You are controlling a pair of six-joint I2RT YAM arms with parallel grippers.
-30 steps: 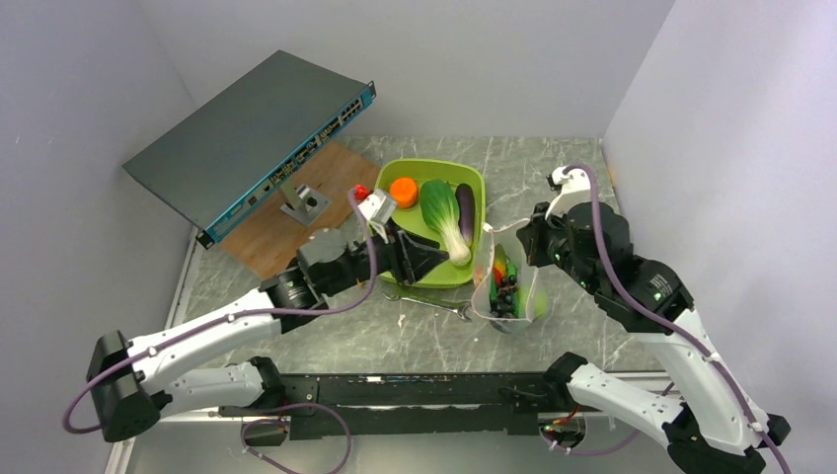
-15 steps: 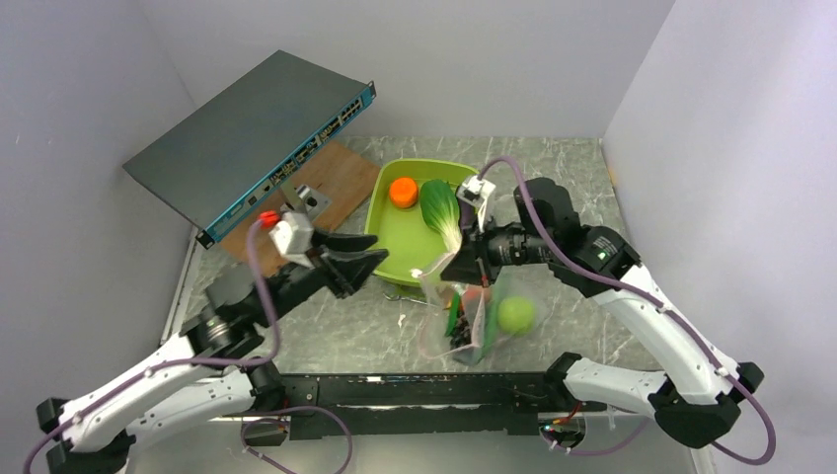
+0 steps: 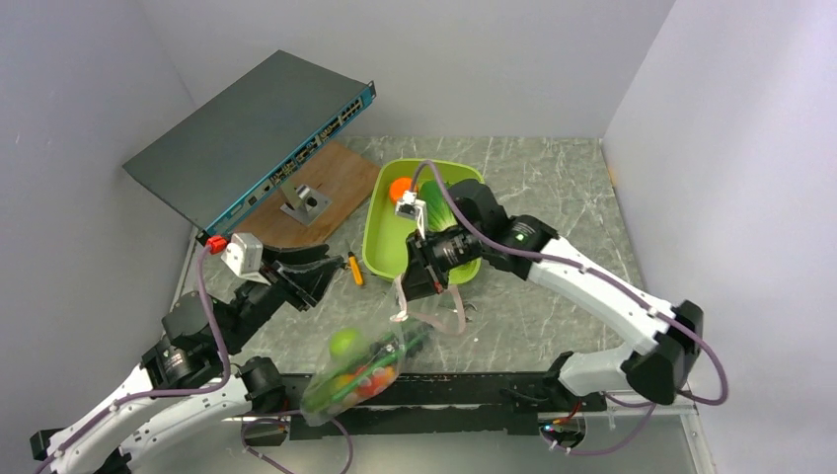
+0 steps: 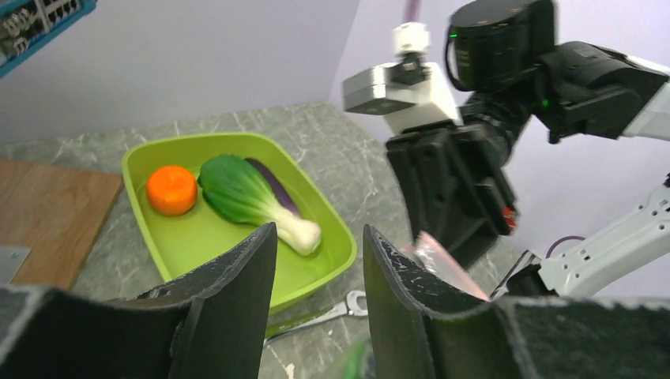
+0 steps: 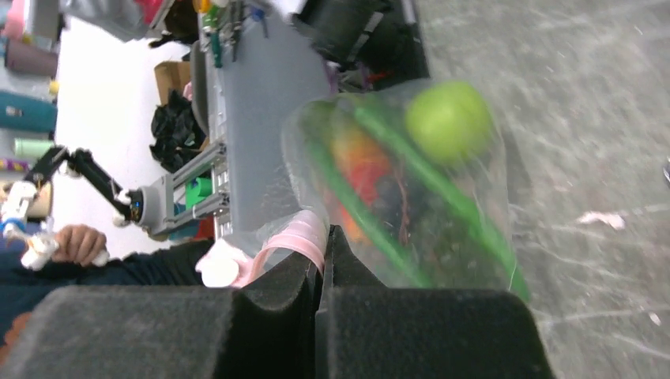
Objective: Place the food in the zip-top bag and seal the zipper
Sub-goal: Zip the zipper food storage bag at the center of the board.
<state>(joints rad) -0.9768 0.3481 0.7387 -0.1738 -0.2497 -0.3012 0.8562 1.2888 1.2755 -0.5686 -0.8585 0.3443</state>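
This is a robotics lab test cell. Two white arms, left and right, stand bolted to a black rail at the near edge of a marble-patterned surface, boxed in by plain white walls. The props are a tilted network switch over a wooden board, and a lime tub holding a toy orange and bok choy. Past the surface's edge, the right wrist view shows an aluminium frame, a cardboard box, another small arm and a person's hand.
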